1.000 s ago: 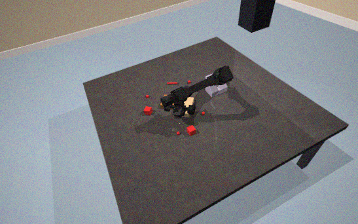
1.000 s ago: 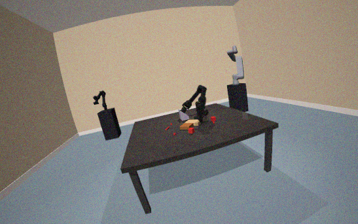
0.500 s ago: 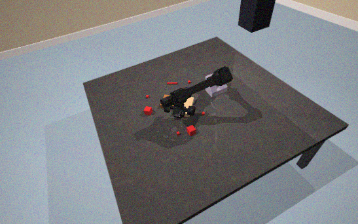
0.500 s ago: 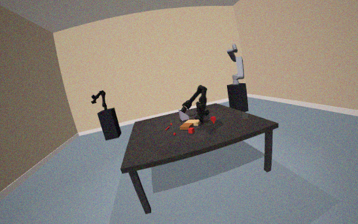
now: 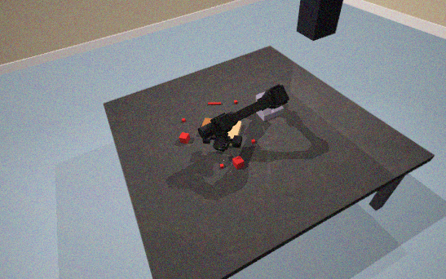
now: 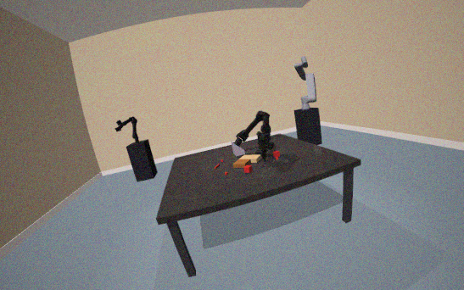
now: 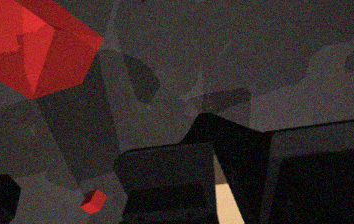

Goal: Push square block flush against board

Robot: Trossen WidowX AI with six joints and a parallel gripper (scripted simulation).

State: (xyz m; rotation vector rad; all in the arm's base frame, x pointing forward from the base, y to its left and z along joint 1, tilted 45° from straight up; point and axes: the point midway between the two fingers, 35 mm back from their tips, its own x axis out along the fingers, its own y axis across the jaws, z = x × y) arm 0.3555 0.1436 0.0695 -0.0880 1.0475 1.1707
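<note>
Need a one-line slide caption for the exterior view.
Black arm over a dark table, with an orange piece, a pale tan piece and scattered red pieces nearby.

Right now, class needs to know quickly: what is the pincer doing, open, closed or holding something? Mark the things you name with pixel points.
Pincer (image 5: 220, 146) (image 7: 204, 118): closed, nothing held.
</note>
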